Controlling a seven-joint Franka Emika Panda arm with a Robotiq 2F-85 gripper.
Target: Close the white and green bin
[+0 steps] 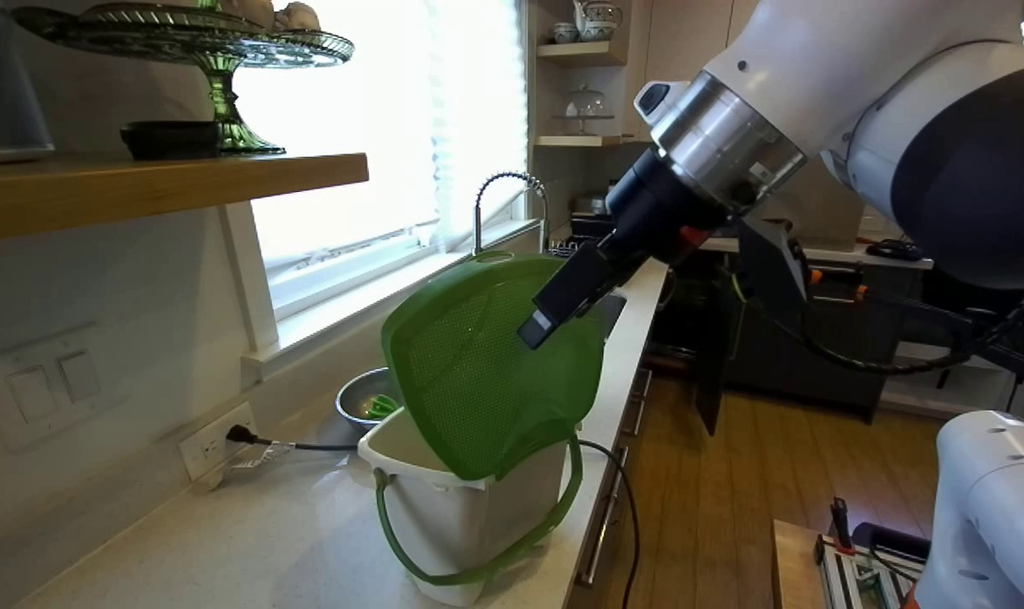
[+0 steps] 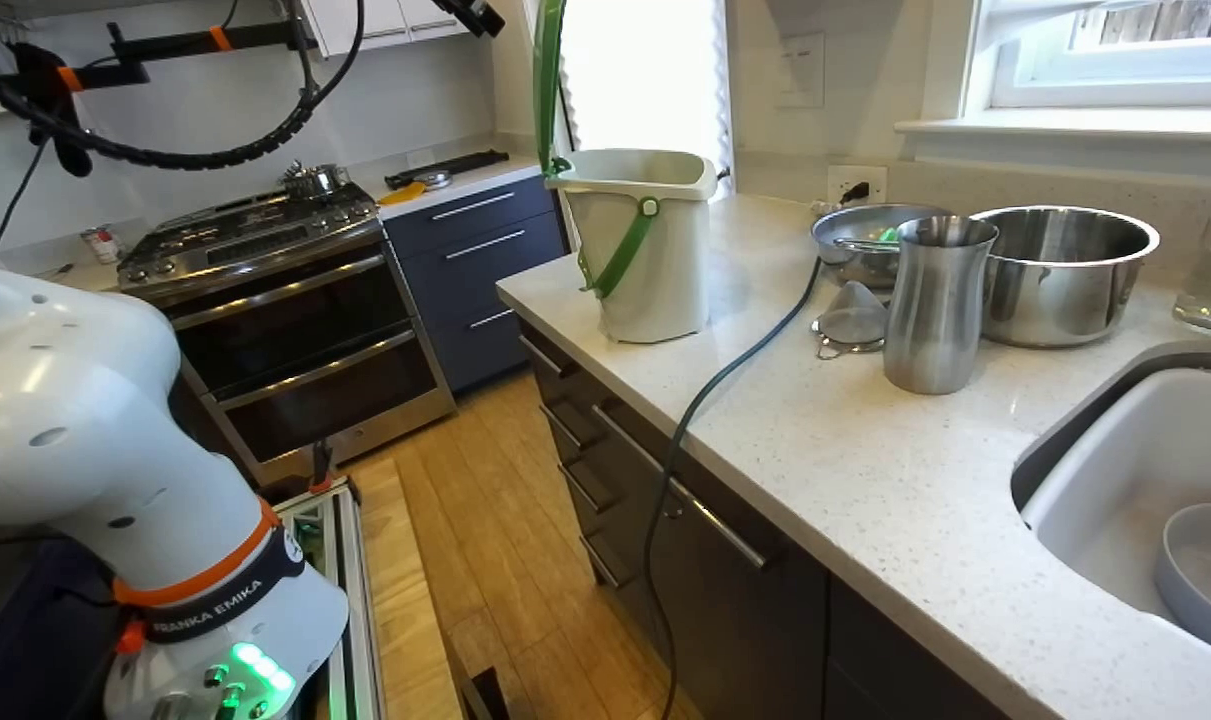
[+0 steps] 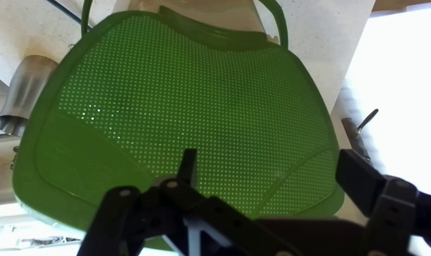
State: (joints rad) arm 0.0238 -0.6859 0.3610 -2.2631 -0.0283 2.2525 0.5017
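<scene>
The white and green bin (image 1: 440, 520) stands upright on the counter, and its white body also shows in an exterior view (image 2: 660, 260). Its green lid (image 1: 486, 372) is open, standing up from the rim; it shows edge-on in an exterior view (image 2: 548, 90). The green handle (image 1: 469, 579) hangs down over the bin's side. In the wrist view the perforated face of the lid (image 3: 201, 99) fills most of the picture. My gripper (image 3: 267, 156) is open, its two fingers apart with nothing held between them. In an exterior view the gripper (image 1: 535, 328) overlaps the lid; contact cannot be told.
A metal bowl (image 2: 870, 250), metal pitcher (image 2: 933, 315), pot (image 2: 1055, 290) and small strainer (image 2: 852, 318) stand on the counter near the sink (image 2: 1145, 440). A dark cable (image 2: 730, 372) crosses the counter and hangs over its edge. A wooden shelf (image 1: 173, 186) juts from the wall.
</scene>
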